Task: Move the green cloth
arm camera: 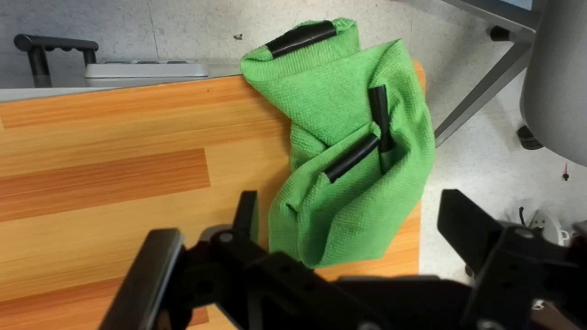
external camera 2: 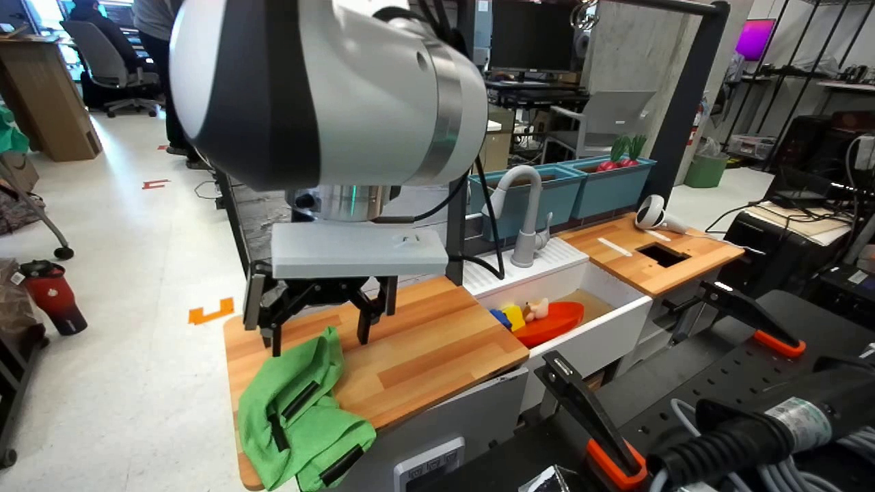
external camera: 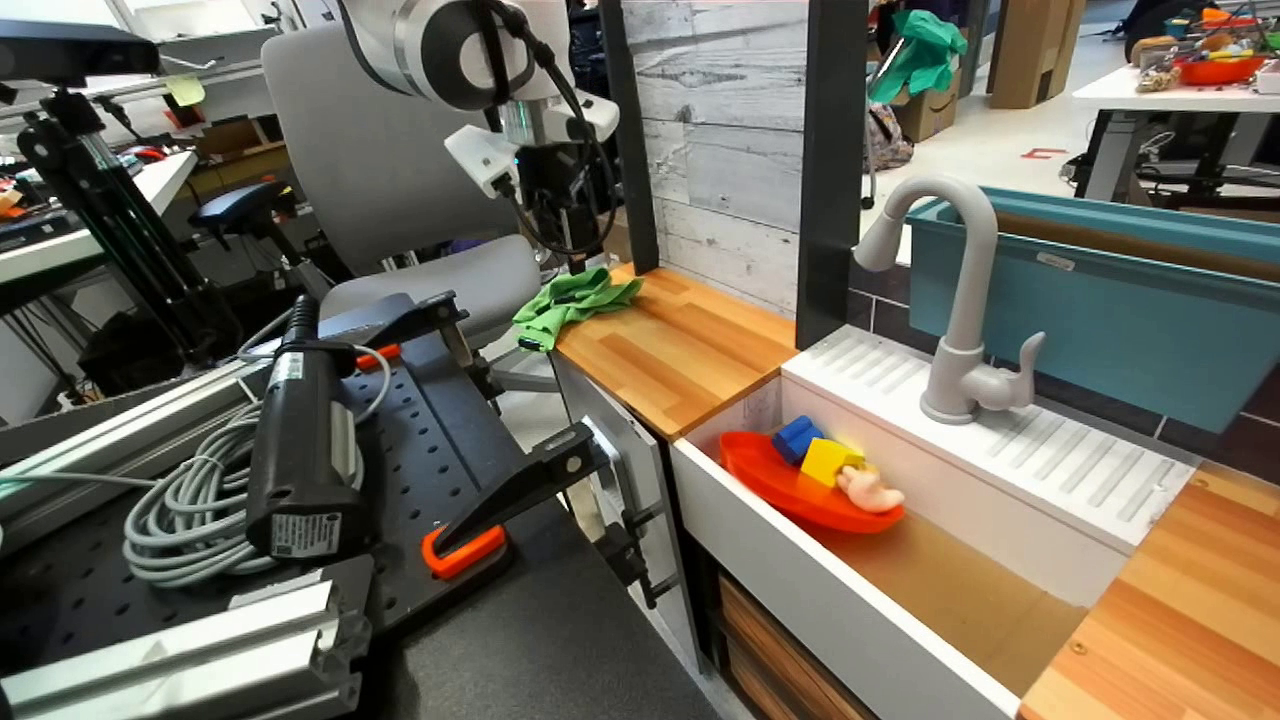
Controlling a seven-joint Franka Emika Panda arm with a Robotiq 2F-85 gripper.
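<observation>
Green cloth, one — rumpled at the end of the tabletop, partly overhanging its edge. Gripper, one — fingers parted, holding nothing, above the cloth; so placed, we judge, to straddle its folds before closing.

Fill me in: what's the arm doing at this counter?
A robot arm has its gripper open over the green cloth, probably about to pick it up. The cloth isn't gripped yet: it lies bunched at the corner of the wooden counter, partly past the edge. The gripper isn't touching it. Next to that, in the sink, sits a red dish with a yellow block in it.
</observation>
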